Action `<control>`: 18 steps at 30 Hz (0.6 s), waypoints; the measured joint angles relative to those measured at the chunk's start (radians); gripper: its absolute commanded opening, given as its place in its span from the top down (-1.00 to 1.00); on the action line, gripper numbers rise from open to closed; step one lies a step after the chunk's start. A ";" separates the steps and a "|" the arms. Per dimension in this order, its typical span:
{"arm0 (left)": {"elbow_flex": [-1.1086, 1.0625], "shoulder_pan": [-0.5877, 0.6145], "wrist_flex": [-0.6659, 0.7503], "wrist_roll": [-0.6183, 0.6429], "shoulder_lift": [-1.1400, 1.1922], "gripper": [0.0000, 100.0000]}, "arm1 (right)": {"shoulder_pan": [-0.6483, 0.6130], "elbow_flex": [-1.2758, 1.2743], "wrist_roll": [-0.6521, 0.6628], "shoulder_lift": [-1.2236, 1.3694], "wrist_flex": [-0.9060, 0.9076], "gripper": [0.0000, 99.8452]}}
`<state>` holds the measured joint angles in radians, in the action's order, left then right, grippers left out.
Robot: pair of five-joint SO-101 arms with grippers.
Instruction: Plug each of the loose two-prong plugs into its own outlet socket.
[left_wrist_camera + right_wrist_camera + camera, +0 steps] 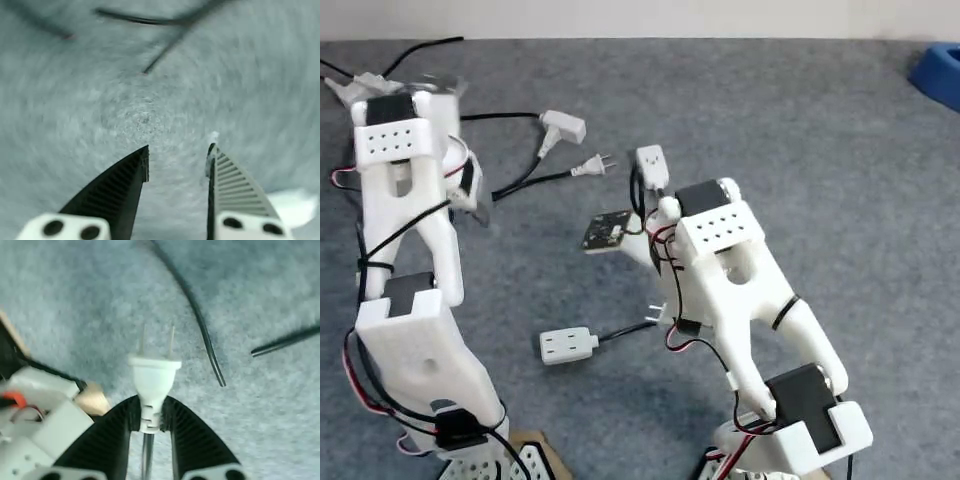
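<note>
The right gripper is clamped on a white plug. The left gripper has its jaws apart above the grey carpet.

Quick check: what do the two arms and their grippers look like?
The left arm and right arm are white plastic shells with black motors, grids of small holes and red, black and white wires. The left gripper and right gripper have ribbed, tapering, mostly black fingers on white mounts.

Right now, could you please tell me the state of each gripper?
Left gripper: open, holding nothing.
Right gripper: shut on a plug.
</note>
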<state>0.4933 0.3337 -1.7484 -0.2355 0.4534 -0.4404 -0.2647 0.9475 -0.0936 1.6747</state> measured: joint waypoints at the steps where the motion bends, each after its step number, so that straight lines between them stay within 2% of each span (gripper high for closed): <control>1: -0.012 -0.002 0.000 -0.098 0.002 0.62 | 0.000 0.021 -0.003 -0.002 -0.002 0.96; 3: -0.035 -0.003 0.000 -0.239 0.002 0.62 | 0.000 0.077 -0.086 -0.012 -0.035 0.98; 7: -0.035 -0.003 0.000 -0.299 0.002 0.72 | 0.017 0.167 -0.414 -0.064 -0.210 0.99; 8: -0.023 -0.003 0.000 -0.301 0.002 0.72 | 0.021 0.173 -0.456 -0.072 -0.236 0.99; 12: 0.049 -0.025 0.000 -0.281 -0.100 0.70 | -0.028 0.181 -0.494 -0.092 -0.241 0.99; 16: 0.075 -0.029 0.048 -0.163 -0.321 0.68 | -0.137 0.186 -0.516 -0.147 -0.279 0.98; 18: 0.018 -0.029 0.097 -0.098 -0.446 0.63 | -0.203 0.186 -0.540 -0.178 -0.298 0.98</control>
<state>0.5117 0.3046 -1.6517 -0.3337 0.0069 -0.6429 -0.0790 0.4074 -0.2716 1.3771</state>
